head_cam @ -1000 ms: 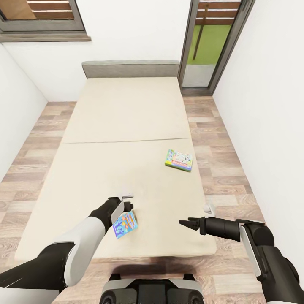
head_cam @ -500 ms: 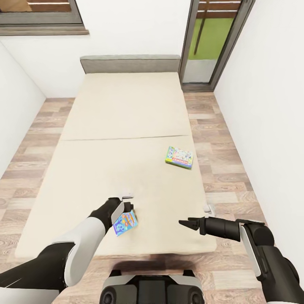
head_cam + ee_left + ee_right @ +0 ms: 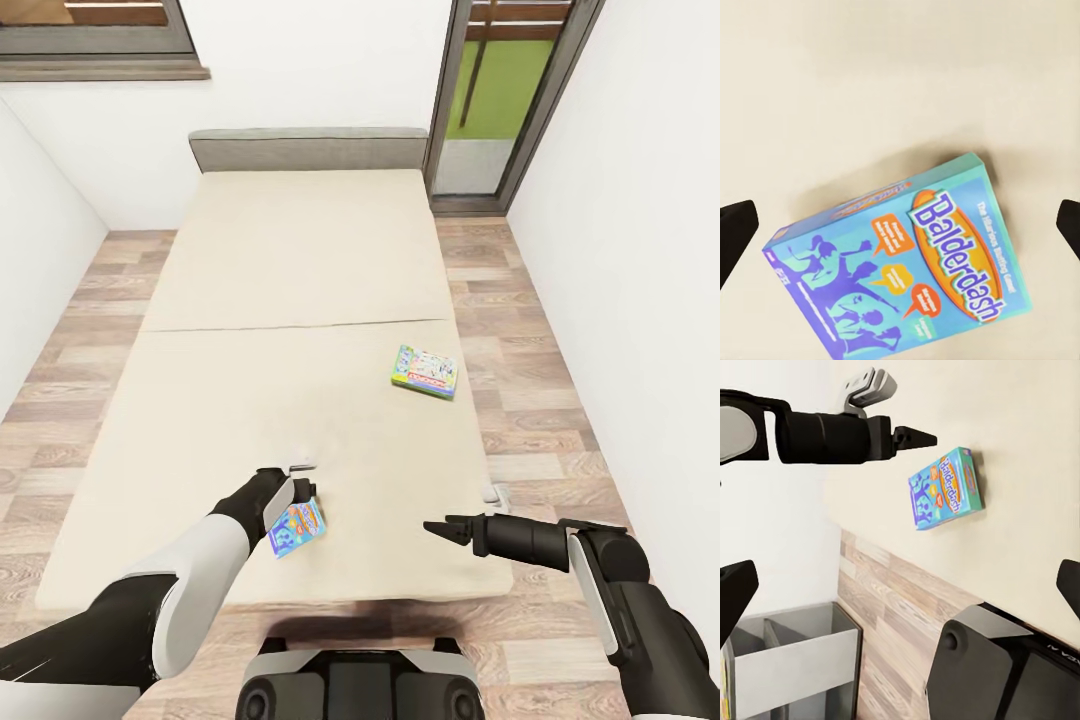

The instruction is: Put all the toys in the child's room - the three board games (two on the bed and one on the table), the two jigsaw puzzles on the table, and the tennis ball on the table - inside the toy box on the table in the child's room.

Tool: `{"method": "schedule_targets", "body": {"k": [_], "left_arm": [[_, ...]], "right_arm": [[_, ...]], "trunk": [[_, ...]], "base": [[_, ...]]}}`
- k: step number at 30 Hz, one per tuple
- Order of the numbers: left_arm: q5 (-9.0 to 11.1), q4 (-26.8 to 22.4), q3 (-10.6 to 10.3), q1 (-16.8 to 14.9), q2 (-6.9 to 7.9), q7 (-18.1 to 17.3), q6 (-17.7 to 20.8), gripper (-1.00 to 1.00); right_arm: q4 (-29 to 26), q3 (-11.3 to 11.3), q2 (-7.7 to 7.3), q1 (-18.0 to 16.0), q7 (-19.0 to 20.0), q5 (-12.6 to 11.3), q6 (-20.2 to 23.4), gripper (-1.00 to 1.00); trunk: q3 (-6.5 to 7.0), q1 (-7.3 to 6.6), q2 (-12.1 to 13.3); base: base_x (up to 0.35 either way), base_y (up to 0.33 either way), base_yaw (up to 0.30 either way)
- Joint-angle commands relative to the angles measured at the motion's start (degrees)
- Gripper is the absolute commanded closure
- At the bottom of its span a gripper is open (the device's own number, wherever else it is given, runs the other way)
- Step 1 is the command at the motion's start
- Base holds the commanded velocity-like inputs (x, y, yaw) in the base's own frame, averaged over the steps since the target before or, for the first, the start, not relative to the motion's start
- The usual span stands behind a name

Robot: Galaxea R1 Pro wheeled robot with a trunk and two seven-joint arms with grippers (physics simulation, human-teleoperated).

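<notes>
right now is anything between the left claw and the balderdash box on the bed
Nothing visible. The left claw hangs open just above the Balderdash box, which lies flat on the bare bed.

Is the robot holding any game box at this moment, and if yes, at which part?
Nothing is held. The left gripper is open above the Balderdash box, which lies flat on the bed. The right gripper is empty.

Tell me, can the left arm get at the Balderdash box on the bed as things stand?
Probably yes. The left tool hangs just above the Balderdash box near the foot of the bed, fingers spread wide to either side of it, with nothing lying between.
</notes>
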Motion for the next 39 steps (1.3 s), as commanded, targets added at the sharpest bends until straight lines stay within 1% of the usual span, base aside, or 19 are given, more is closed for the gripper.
{"method": "schedule_targets", "body": {"k": [1, 6, 16, 21, 27, 34, 39], "left_arm": [[0.0, -0.1, 0.4, 0.0, -0.06, 0.2, 0.3, -1.00], [0.0, -0.1, 0.4, 0.0, -0.06, 0.2, 0.3, -1.00], [-0.1, -0.1, 0.4, 0.0, -0.06, 0.4, -1.0, -1.00], [-0.1, -0.1, 0.3, 0.0, -0.06, 0.4, -1.2, -1.00], [-0.1, -0.1, 0.2, 0.0, -0.06, 0.4, -2.8, -1.00], [-0.1, -0.3, 0.2, 0.0, -0.06, 0.4, -3.2, -1.00], [-0.1, -0.4, 0.2, 0.0, -0.06, 0.4, -4.9, -1.00]], "right_arm": [[0.0, 0.0, -0.01, 0.0, 0.0, -0.2, 0.5, -1.00], [0.0, 0.0, -0.01, 0.0, 0.1, -0.2, 0.5, -1.00], [0.0, 0.0, -0.01, 0.0, 0.0, -0.1, 0.5, -1.00], [0.0, 0.0, -0.01, 0.0, 0.0, -0.1, 0.5, -1.00], [0.0, 0.0, -0.01, 0.0, -0.2, 0.1, 0.5, -1.00], [0.0, 0.0, -0.01, 0.0, -0.3, 0.2, 0.5, -1.00], [0.0, 0.0, -0.01, 0.0, -0.3, 0.2, 0.5, -1.00]], "trunk": [[-0.07, 0.03, -0.1], [-0.07, 0.03, -0.1], [-0.28, 0.03, -0.1], [-0.65, 0.03, -0.1], [-1.18, 0.03, -0.1], [-1.83, 0.03, -0.1], [-2.29, 0.03, -0.1]], "base": [[0.000, 0.000, 0.000], [0.000, 0.000, 0.000], [0.000, 0.000, 0.000], [0.000, 0.000, 0.000], [0.000, 0.000, 0.000], [0.000, 0.000, 0.000], [0.000, 0.000, 0.000]]}}
